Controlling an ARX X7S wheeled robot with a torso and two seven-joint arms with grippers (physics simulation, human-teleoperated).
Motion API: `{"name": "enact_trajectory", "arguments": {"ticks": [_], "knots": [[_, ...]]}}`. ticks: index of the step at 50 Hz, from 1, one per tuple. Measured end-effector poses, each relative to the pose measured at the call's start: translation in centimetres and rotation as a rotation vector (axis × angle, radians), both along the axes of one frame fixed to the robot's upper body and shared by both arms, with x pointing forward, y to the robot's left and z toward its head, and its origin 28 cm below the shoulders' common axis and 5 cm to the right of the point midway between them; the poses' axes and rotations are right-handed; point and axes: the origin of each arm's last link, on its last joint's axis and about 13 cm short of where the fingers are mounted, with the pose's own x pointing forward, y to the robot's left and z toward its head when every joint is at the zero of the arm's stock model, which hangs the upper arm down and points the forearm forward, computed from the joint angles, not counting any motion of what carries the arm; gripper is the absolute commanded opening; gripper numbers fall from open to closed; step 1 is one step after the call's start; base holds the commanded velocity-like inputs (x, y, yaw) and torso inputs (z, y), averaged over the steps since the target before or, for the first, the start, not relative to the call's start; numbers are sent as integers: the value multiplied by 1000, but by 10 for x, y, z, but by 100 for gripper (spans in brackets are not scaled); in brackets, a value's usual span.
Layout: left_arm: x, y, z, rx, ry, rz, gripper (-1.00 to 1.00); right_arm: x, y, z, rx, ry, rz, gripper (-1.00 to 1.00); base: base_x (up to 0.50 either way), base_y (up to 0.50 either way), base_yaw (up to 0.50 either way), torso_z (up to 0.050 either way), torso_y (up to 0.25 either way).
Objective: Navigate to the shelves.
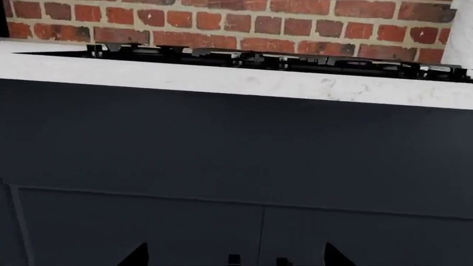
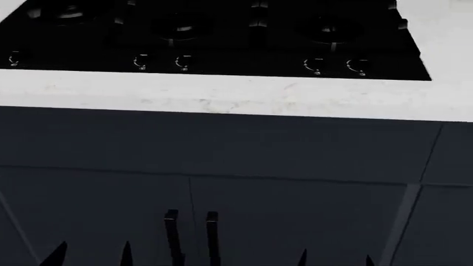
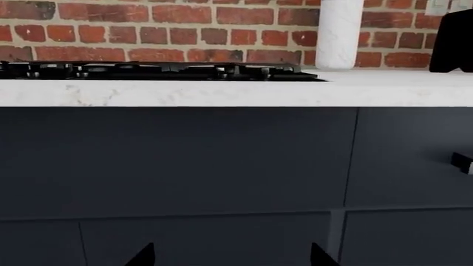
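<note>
One black stovetop (image 2: 221, 33) sits in one white marble counter (image 2: 244, 97). Five control knobs (image 2: 183, 62) line its front edge. Two vertical black cabinet handles (image 2: 172, 233) show below. One white cylinder (image 3: 339, 33) stands before one brick wall (image 3: 177, 30).

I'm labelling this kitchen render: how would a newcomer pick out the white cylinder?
Start at the red brick wall behind the white marble counter. Past the black cooktop's end stands the white cylinder, upright on the counter; it alone is tall, pale and marbled.
</note>
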Motion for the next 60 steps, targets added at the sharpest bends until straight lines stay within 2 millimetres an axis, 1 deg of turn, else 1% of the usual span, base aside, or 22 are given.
{"name": "enact_trajectory", "arguments": {"ticks": [60], "knots": [[0,-1,0,-1,3,-3,100,0,-1,0,0,3,-2,100,-444,-15,0,0,0]]}}
